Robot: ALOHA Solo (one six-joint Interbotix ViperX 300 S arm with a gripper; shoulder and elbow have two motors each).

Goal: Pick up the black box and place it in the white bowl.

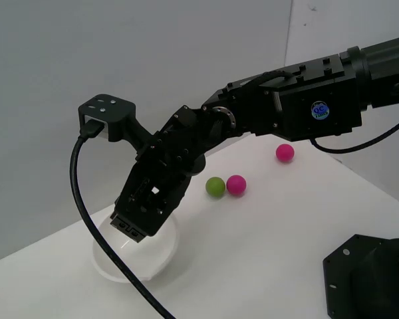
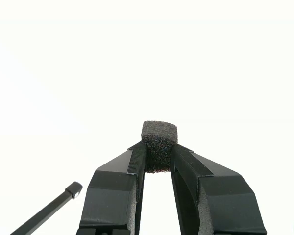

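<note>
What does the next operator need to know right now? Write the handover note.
Gripper: shut on the black box, which is pinched between the fingertips.
Position: in the exterior view the gripper hangs over the white bowl, pointing down at it.
Done: box picked up and carried to the bowl.
Left: open the jaws to drop the box in, then withdraw.
Two pink balls and a green ball lie on the table beyond the bowl.

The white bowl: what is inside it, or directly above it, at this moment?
The gripper hangs over the white bowl, shut on the black box. The visible part of the hollow looks empty; the gripper hides the rest.
</note>
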